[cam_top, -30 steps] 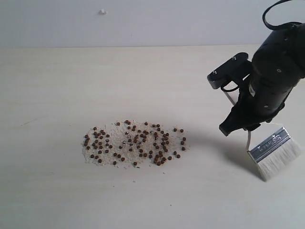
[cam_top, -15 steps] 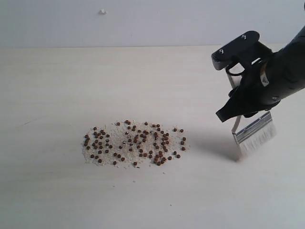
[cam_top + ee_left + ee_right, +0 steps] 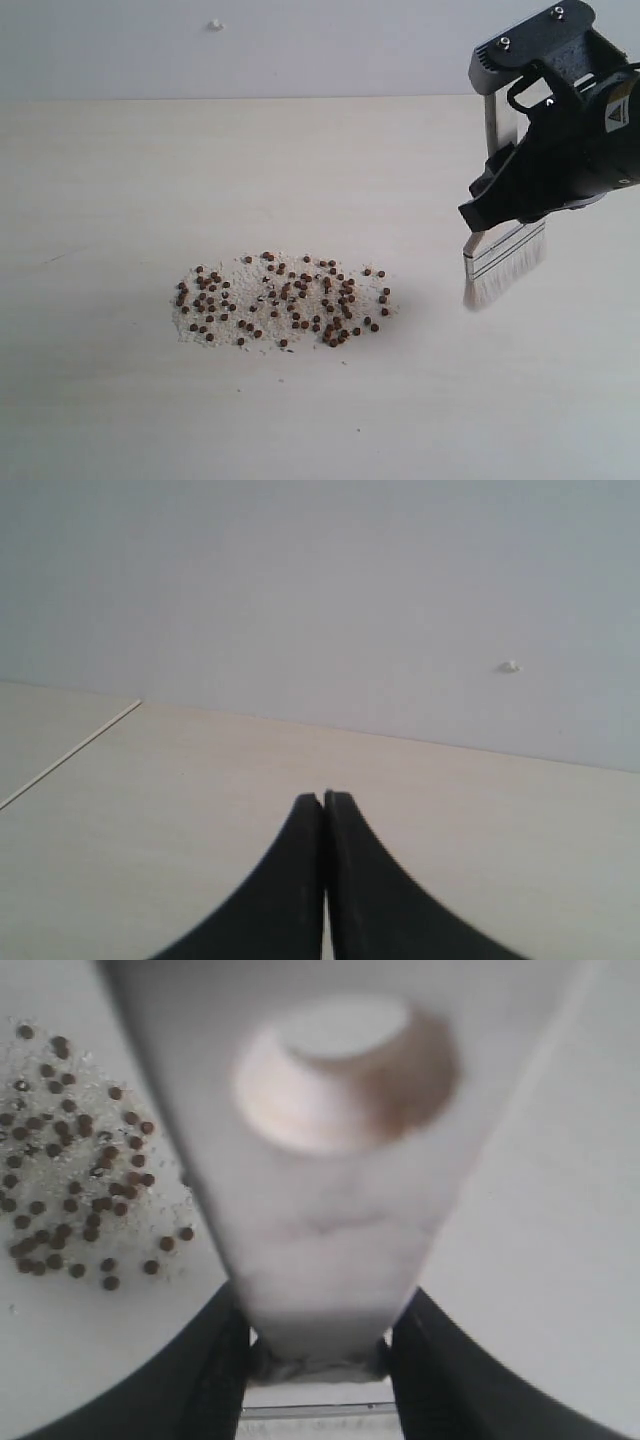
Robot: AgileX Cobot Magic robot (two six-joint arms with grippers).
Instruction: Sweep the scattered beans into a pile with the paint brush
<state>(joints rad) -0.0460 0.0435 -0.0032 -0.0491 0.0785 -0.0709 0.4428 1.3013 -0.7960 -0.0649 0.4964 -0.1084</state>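
The right gripper pinches the paint brush by its pale wooden handle, one black finger on each narrow edge, with the handle's holed end towards the wrist camera. In the exterior view the silver ferrule shows just below the gripper and the cream bristles point down at the table. Their tips are clear of the surface.

The beans lie to the left of the bristles, apart from them with a strip of bare table between. They form a loose oval patch mixed with white grains near the middle of the table. Bare table lies around the patch on every side, with the widest stretch on the right and towards the far edge, where the table meets a pale wall.

The left gripper has its fingers pressed together with nothing between them. It hangs above bare table facing the wall, and a thin seam runs across the surface off to one side.
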